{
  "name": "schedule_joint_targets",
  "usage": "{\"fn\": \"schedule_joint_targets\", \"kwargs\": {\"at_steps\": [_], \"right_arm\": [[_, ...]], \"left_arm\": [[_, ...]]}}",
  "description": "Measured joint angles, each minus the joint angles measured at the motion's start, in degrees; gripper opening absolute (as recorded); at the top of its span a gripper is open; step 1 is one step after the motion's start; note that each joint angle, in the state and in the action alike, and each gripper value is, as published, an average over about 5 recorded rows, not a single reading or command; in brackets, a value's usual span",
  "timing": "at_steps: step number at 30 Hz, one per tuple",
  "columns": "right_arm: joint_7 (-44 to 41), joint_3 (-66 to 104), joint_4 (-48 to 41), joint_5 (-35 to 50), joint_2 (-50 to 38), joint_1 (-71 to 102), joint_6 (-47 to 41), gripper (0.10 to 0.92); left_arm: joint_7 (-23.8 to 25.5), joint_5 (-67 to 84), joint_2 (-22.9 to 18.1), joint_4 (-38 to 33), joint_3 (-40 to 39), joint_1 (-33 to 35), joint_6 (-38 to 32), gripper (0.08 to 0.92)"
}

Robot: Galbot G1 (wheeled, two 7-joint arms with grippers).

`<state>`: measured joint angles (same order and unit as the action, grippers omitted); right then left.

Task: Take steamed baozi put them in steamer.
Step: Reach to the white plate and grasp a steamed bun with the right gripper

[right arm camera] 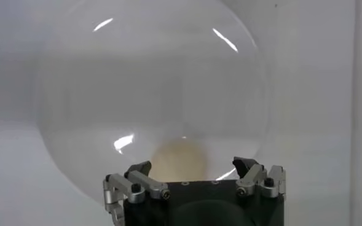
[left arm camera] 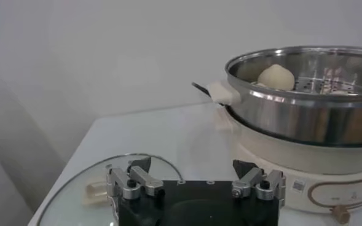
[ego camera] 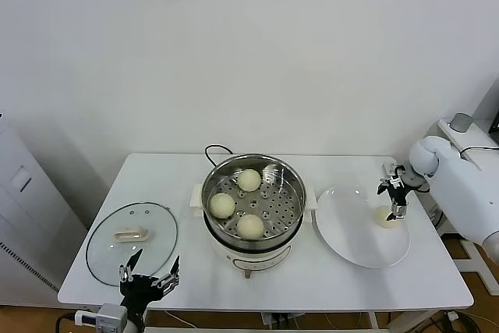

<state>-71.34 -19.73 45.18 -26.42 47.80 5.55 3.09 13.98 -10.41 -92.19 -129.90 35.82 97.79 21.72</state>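
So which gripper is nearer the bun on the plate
Right. The right gripper hovers open directly above the bun; the left gripper is across the table by the glass lid.

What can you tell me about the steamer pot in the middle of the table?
The round shiny stainless-steel steamer pot sits upright near the centre of the white table, on a white electric base with side handles and a small front knob. Its perforated metal tray holds three cream-white round buns, apart from one another. A black cord runs from behind it. It has no lid on; neither claw touches it.
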Motion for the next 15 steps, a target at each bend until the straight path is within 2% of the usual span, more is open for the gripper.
{"fn": "schedule_joint_targets", "kwargs": {"at_steps": [15], "right_arm": [[1.8,3.4,-3.9,-4.2,2.0,2.4,1.5,0.823]], "left_arm": [[0.1,-0.8,0.0,1.0,0.1,-0.8,0.1,0.823]]}}
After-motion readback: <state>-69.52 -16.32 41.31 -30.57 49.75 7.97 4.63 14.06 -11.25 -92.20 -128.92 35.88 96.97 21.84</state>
